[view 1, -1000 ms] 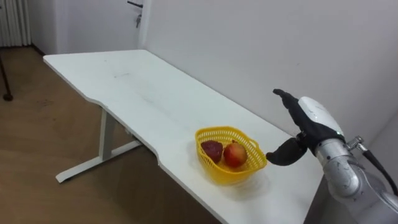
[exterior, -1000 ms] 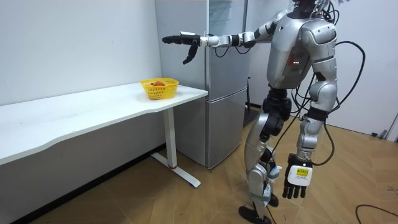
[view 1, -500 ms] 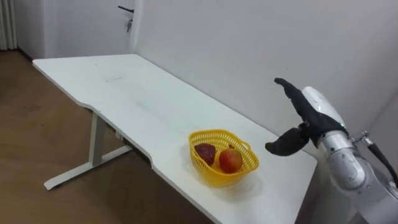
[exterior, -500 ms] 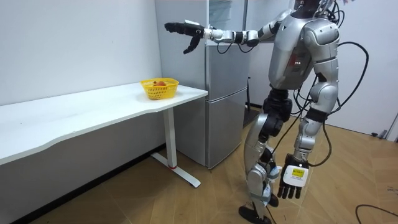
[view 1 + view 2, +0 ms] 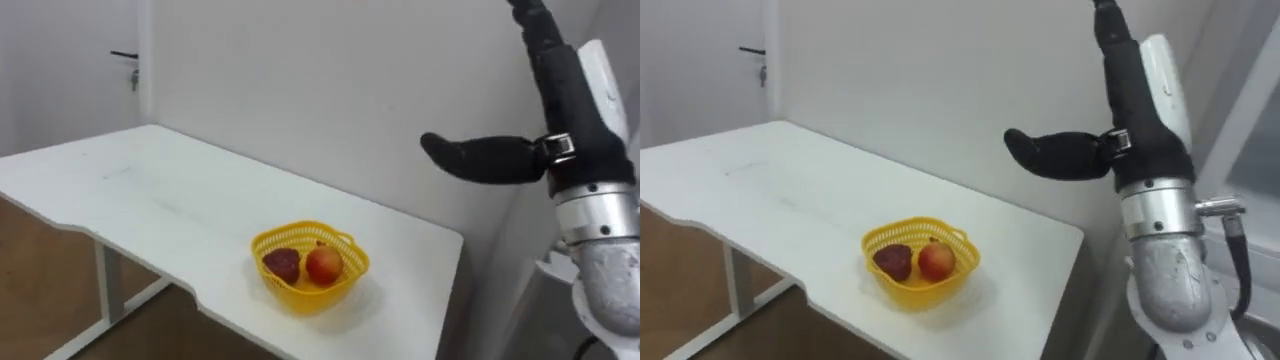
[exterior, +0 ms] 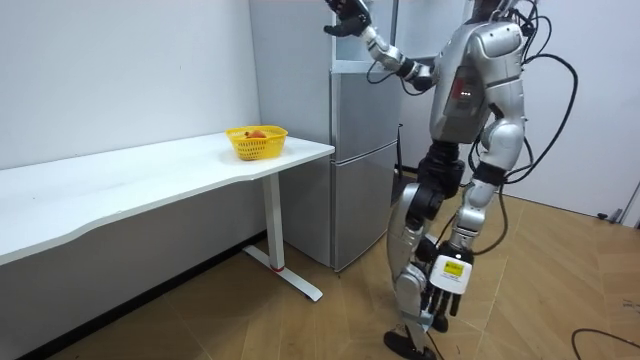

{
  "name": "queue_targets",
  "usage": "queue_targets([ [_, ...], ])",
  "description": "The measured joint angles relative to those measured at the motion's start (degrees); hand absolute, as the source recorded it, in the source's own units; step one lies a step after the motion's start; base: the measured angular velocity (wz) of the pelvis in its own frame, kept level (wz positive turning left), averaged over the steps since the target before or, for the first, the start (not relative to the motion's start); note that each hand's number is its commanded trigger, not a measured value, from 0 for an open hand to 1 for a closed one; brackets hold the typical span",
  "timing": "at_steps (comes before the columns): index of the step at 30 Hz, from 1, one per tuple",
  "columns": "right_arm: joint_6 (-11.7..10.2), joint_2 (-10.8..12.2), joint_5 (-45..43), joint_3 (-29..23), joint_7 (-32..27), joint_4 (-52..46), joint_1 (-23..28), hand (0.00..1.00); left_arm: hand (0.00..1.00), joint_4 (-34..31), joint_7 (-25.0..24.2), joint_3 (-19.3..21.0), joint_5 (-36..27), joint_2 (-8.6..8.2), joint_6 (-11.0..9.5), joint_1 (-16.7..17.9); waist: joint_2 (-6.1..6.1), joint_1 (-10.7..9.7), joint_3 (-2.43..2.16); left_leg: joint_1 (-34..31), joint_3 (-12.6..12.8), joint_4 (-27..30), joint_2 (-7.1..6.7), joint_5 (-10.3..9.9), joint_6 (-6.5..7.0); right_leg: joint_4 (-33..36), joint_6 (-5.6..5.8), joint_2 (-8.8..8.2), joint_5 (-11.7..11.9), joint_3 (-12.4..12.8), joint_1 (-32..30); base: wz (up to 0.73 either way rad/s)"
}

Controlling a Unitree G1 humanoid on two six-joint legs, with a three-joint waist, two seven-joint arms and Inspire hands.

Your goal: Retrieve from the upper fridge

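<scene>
By the grey fridge point(image 6: 362, 150), whose open upper compartment point(image 6: 362, 30) presumably holds the item, the right arm is now raised instead of stretched over the table point(image 5: 130, 190), putting the empty right hand point(image 5: 568, 115), fingers straight and thumb spread, at two o'clock of the yellow basket point(image 5: 305, 298), poised for that compartment.

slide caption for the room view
Robot stands by the grey fridge, right robot hand raised open near its top, yellow basket on the white table
</scene>
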Motion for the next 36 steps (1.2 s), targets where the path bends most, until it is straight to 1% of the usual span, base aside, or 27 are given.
queue_targets([
  [1,-0.6,0.5,0.0,-0.7,-0.1,-1.0,1.3,0.0,0.0,0.1,0.0,0.0,0.0,-0.11,-0.4,0.1,0.15,-0.7,0.03,0.4,0.2,-0.2,0.03,0.0,0.0,-0.1,0.02,0.13,0.0,0.2,0.3,-0.3],
  [3,-2.4,1.4,0.1,-2.5,-0.2,-5.1,7.8,0.0,0.0,1.5,0.4,0.0,-0.7,-0.71,-2.0,0.2,0.98,-2.3,-0.14,2.2,1.9,-1.5,0.33,0.0,0.05,-0.3,0.1,0.73,0.1,2.4,0.4,-0.35],
  [4,-2.9,1.6,0.1,-2.7,-0.2,-5.6,9.1,0.0,0.0,1.9,0.7,0.0,-1.1,-1.08,-2.2,0.2,1.33,-2.7,-0.13,2.6,2.5,-1.8,0.49,-0.1,0.08,-0.3,0.08,0.82,0.1,2.8,0.4,-0.53],
  [5,-3.7,2.2,0.0,-3.4,-0.4,-6.3,11.1,0.0,0.0,2.8,1.1,0.0,-1.9,-1.8,-2.4,0.1,1.82,-3.9,-0.2,3.0,3.6,-2.3,0.72,-0.1,0.09,-0.3,0.0,0.95,0.2,3.7,0.2,-0.5],
  [6,-4.8,3.0,-0.2,-4.6,-1.0,-6.4,13.2,0.0,0.0,3.8,1.2,0.0,-2.2,-2.34,-2.9,-0.3,2.22,-5.2,-0.12,3.5,4.1,-2.9,0.88,-0.1,0.08,-0.3,-0.05,1.11,0.3,4.4,0.2,-0.41],
  [7,-5.1,3.5,-0.2,-5.1,-1.4,-6.4,14.4,0.0,0.0,4.0,1.3,0.0,-2.3,-2.54,-3.0,-0.3,2.39,-5.8,-0.18,3.7,4.4,-3.1,0.94,-0.1,0.08,-0.3,-0.05,1.2,0.3,4.8,0.2,-0.31],
  [8,-5.8,4.3,0.1,-6.6,-1.9,-6.4,17.1,0.0,0.0,4.1,1.7,0.0,-2.3,-2.85,-3.5,-0.4,2.65,-7.0,-0.17,4.2,5.2,-3.4,0.99,-0.1,0.08,-0.3,-0.05,1.31,0.3,5.4,0.2,-0.28],
  [9,-5.9,5.1,0.6,-8.1,-2.4,-6.4,19.6,0.0,0.0,4.5,2.1,0.0,-2.3,-3.15,-4.1,-0.5,2.96,-7.8,-0.26,4.6,5.8,-4.0,0.99,-0.1,0.08,-0.3,-0.04,1.42,0.3,5.9,0.1,-0.26],
  [10,-5.9,5.6,0.7,-9.1,-2.5,-6.5,20.4,0.0,0.0,4.5,2.1,0.2,-2.3,-3.26,-4.4,-0.5,3.03,-8.4,-0.25,4.6,6.1,-4.0,0.97,-0.1,0.08,-0.3,-0.05,1.46,0.3,6.1,0.1,-0.28],
  [11,-5.9,6.5,1.0,-11.1,-2.9,-6.5,21.2,0.0,0.0,4.9,2.1,0.5,-2.3,-3.47,-4.7,-0.8,3.15,-9.1,-0.35,4.5,6.6,-4.3,0.96,-0.1,0.08,-0.2,-0.06,1.62,0.3,6.8,-0.2,-0.29],
  [12,-5.9,6.9,0.8,-12.7,-3.6,-6.5,21.3,0.0,0.0,5.6,2.0,1.0,-2.3,-3.7,-5.1,-1.1,3.48,-9.7,-0.47,4.5,7.0,-4.5,0.97,-0.1,0.08,-0.1,-0.16,1.77,0.4,7.6,-0.7,-0.28],
  [13,-6.0,6.9,0.7,-13.4,-4.0,-6.5,21.3,0.0,0.0,6.0,2.0,1.1,-2.3,-3.7,-5.2,-1.3,3.62,-10.2,-0.47,4.5,7.0,-4.6,0.96,-0.1,0.08,-0.1,-0.15,1.81,0.4,7.8,-0.8,-0.18],
  [14,-6.0,7.0,-0.2,-14.7,-4.5,-6.8,21.4,0.0,0.0,6.1,2.0,1.3,-2.2,-3.68,-5.2,-1.2,3.82,-11.1,-0.53,4.5,7.0,-4.6,0.96,-0.1,0.08,-0.2,-0.15,1.9,0.4,8.1,-0.8,-0.04],
  [15,-6.1,7.1,-1.4,-15.7,-4.8,-7.6,22.0,0.0,0.0,6.0,2.0,1.6,-2.2,-3.7,-5.2,-1.2,3.95,-11.8,-0.66,4.6,7.1,-4.6,0.99,-0.1,0.08,-0.2,-0.14,1.97,0.4,8.5,-1.0,-0.05],
  [16,-6.1,7.1,-2.1,-16.1,-4.9,-8.3,22.6,0.0,0.0,6.0,2.0,1.6,-2.2,-3.7,-5.2,-1.2,3.97,-11.8,-0.66,4.6,7.2,-4.6,1.0,-0.1,0.08,-0.3,-0.14,2.03,0.4,8.7,-1.1,-0.07],
  [18,-7.3,7.1,-2.9,-16.8,-4.7,-9.7,24.9,0.0,0.0,6.0,1.9,2.2,-2.2,-3.7,-5.4,-1.4,3.98,-12.2,-0.67,4.6,7.2,-4.6,1.03,-0.1,0.07,-0.4,-0.14,2.12,0.4,8.7,-1.1,-0.07],
  [22,-7.3,7.2,-3.0,-16.8,-3.9,-9.8,27.4,0.0,0.0,6.9,2.0,2.2,-2.0,-3.69,-5.6,-2.5,4.02,-12.1,-0.56,4.6,8.0,-4.7,1.06,-0.1,0.08,-0.4,-0.13,2.12,0.4,8.9,-1.3,-0.02],
  [24,-7.2,8.1,-3.0,-16.8,-2.7,-9.8,28.4,0.0,0.0,8.9,1.9,2.2,-2.0,-3.68,-5.6,-3.7,4.09,-11.9,-0.42,4.6,8.2,-5.0,1.43,-0.1,0.08,-0.4,-0.13,2.12,0.4,9.0,-1.5,-0.05],
  [27,-7.2,8.5,-2.9,-16.7,-1.5,-9.7,30.1,0.0,0.0,9.9,1.8,2.2,-2.0,-3.66,-5.6,-4.3,4.01,-11.8,-0.35,4.4,8.3,-5.3,1.43,-0.1,0.07,-0.4,-0.13,2.09,0.4,8.9,-1.5,0.0],
  [28,-7.2,8.7,-2.9,-16.7,-1.2,-9.7,30.5,0.0,0.0,10.0,1.8,2.2,-2.0,-3.66,-5.6,-4.3,3.83,-11.6,-0.24,4.4,8.3,-5.3,1.46,-0.1,0.07,-0.4,-0.13,2.1,0.4,8.9,-1.7,-0.04],
  [29,-7.2,8.9,-2.6,-16.7,-0.5,-9.6,31.2,0.0,0.0,10.0,1.7,2.2,-2.0,-3.58,-5.5,-4.5,3.92,-11.6,-0.21,4.3,8.5,-5.3,1.51,-0.1,0.06,-0.4,-0.13,2.09,0.4,9.0,-2.1,0.0],
  [30,-7.2,9.0,-2.4,-16.5,0.5,-9.3,32.1,0.0,0.0,9.9,1.3,2.2,-2.0,-3.41,-5.5,-4.7,4.07,-11.7,-0.33,4.1,8.5,-5.3,1.54,-0.1,0.05,-0.5,-0.13,2.07,0.4,9.0,-2.6,-0.04],
  [31,-7.2,9.0,-2.3,-16.3,0.9,-9.0,32.5,0.0,0.0,9.8,1.1,2.2,-2.1,-3.3,-5.5,-4.7,4.05,-11.7,-0.35,4.1,8.6,-5.3,1.56,-0.1,0.04,-0.5,-0.13,2.07,0.4,9.0,-2.9,-0.05],
  [33,-7.1,9.3,-1.4,-14.9,3.3,-7.6,35.7,0.0,0.0,9.7,0.9,2.2,-2.2,-3.09,-5.5,-4.7,4.1,-11.7,-0.36,4.0,9.0,-5.3,1.69,0.0,0.03,-1.0,-0.22,2.26,0.4,9.4,-3.1,-0.1],
  [34,-7.0,9.5,-1.3,-14.6,3.9,-7.1,36.4,0.0,0.0,9.7,0.9,2.2,-2.3,-3.09,-5.5,-4.7,4.11,-11.7,-0.37,3.9,9.1,-5.4,1.72,0.0,0.03,-1.1,-0.23,2.33,0.4,9.5,-3.1,-0.11],
  [35,-6.6,9.9,-1.0,-13.9,5.1,-5.9,37.4,0.0,0.0,9.7,0.9,2.2,-2.3,-3.09,-5.5,-4.8,4.21,-11.7,-0.41,3.6,9.4,-5.4,1.77,-0.1,0.02,-1.1,-0.25,2.43,0.5,9.7,-3.3,-0.1],
  [36,-6.7,10.4,-1.1,-13.5,5.6,-5.6,38.2,0.0,0.0,9.7,0.8,2.2,-2.3,-3.09,-5.6,-4.9,4.36,-11.8,-0.47,3.4,9.6,-5.4,1.83,-0.1,0.02,-1.0,-0.26,2.54,0.5,10.1,-3.7,-0.13],
])
